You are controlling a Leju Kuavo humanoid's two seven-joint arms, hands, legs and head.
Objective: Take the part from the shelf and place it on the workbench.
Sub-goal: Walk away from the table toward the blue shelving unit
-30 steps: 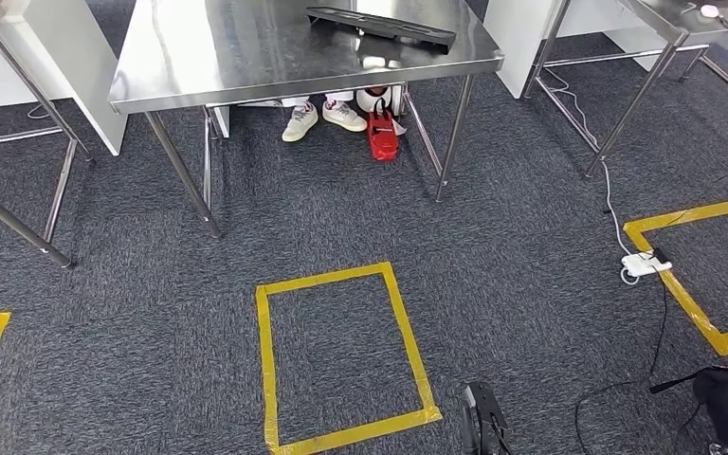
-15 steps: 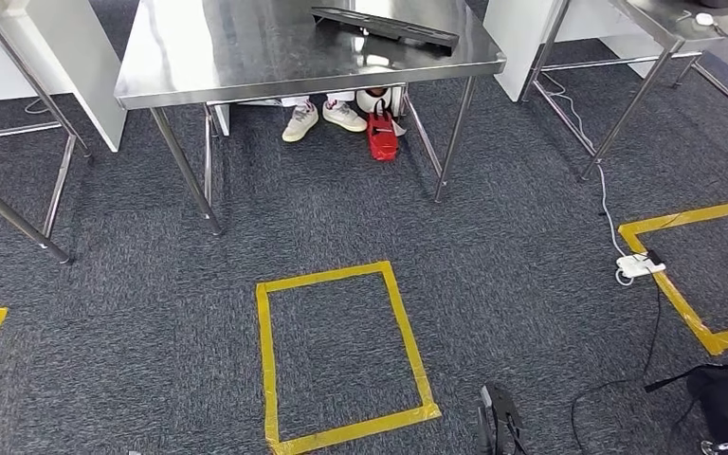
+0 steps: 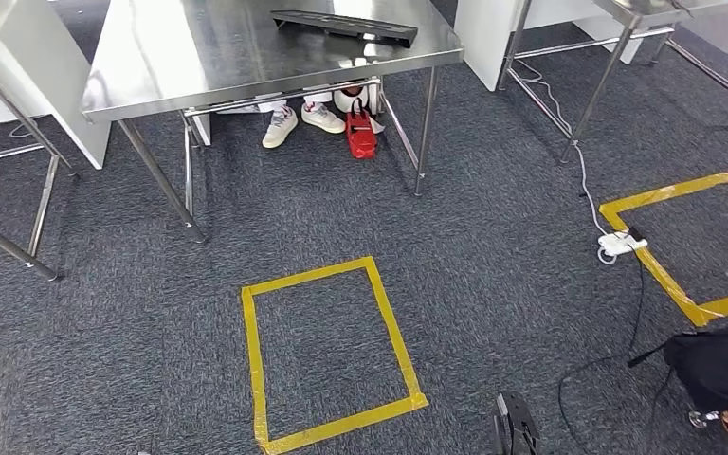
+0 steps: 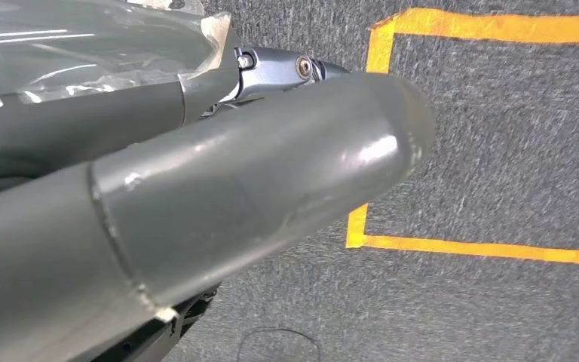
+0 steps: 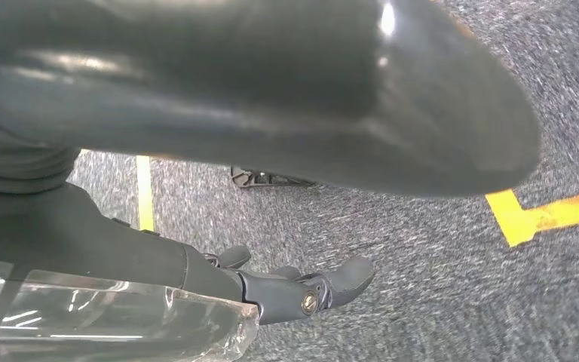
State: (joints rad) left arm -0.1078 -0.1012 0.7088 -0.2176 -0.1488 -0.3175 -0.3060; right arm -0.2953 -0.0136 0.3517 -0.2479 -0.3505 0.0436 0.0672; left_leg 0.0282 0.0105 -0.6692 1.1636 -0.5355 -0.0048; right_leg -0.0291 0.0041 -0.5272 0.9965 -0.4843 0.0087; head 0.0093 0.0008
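Carpet [image 3: 493,256] underfoot, yellow tape square [image 3: 327,355] dead ahead. Steel tabletop [image 3: 209,52] beyond; black part [image 3: 344,26] lies flat at its far side. Person's shoes [image 3: 301,119] and red bag [image 3: 360,136] beneath. Left hand [image 4: 219,196], right hand [image 5: 286,290] hang over carpet, holding nothing; fingers' spread: cannot tell.

No text, label, brand, number or sign can be read anywhere in these views. The yellow tape rectangle [image 3: 327,353] on the carpet at the lower middle of the head view is a plain outline with nothing written on it. The red object [image 3: 359,133] under the desk [image 3: 199,57] near the top of the frame bears no marking that can be made out.
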